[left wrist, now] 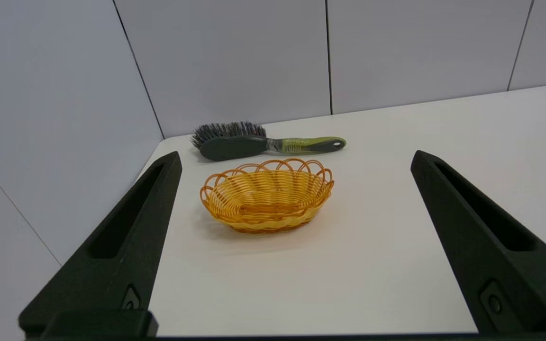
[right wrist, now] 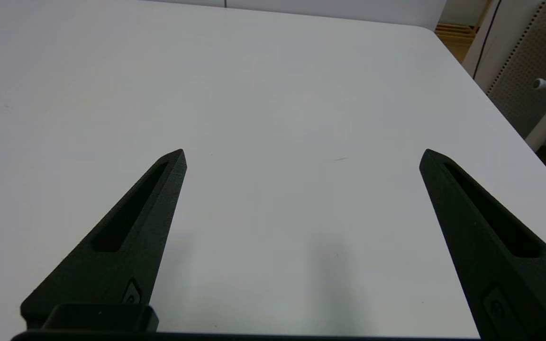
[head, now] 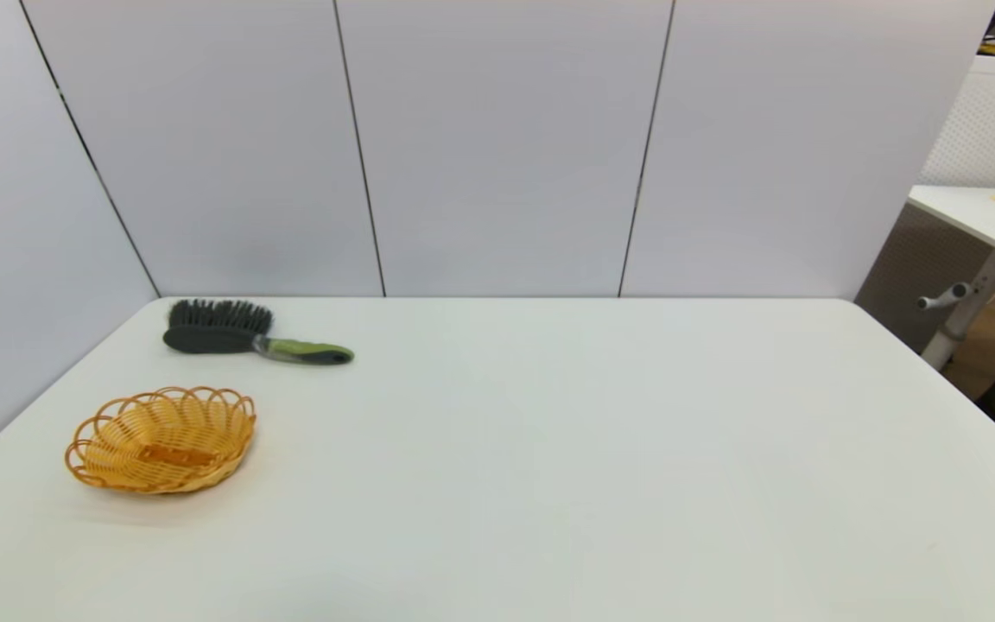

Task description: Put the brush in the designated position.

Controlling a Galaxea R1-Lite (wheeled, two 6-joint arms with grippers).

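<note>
Brush (head: 247,338) flat on table (head: 549,449), upper left of head view, just beyond basket (head: 161,441). Left gripper (left wrist: 296,158) & right gripper (right wrist: 301,156) both spread wide, holding nothing.

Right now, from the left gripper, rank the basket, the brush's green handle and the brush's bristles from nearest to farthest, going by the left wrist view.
Measured from the open left gripper:
1. Wicker basket, straight ahead, closest.
2. Brush's green handle, behind the basket, pointing toward the table's middle.
3. Bristles, at the back by the wall corner.

Handle and bristles are nearly level; their order is a close call.
</note>
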